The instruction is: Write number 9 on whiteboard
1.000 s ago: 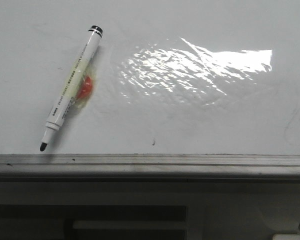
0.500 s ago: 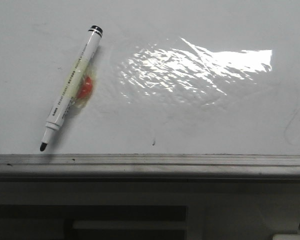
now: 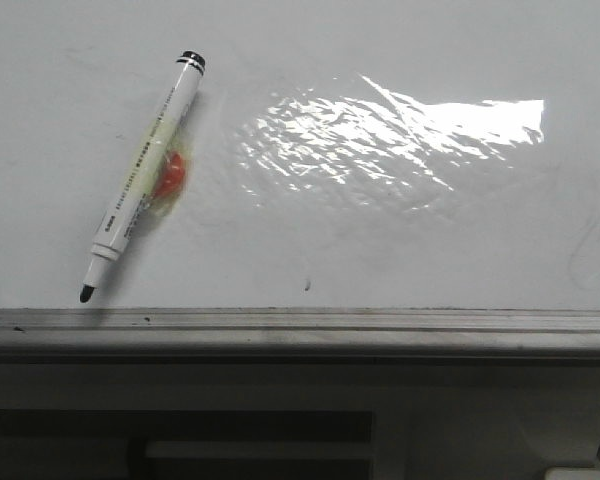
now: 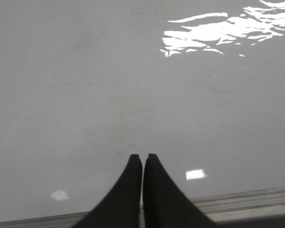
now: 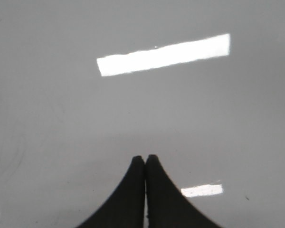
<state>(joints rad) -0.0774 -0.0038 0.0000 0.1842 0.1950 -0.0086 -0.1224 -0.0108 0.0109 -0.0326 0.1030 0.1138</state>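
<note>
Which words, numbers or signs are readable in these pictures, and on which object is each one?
None can be read.
Marker pen: a line of dark print runs along its white barrel, too small and blurred to read.
Whiteboard: no number or word written; only a small dark speck and glare.

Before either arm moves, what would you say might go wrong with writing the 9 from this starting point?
1. The marker pen lies flat on the whiteboard, uncapped tip near the grey edge rail; a nudge might roll it off.
2. The left gripper and right gripper are shut and must open first.
3. The orange-red blob beside the barrel may be sticky.
</note>
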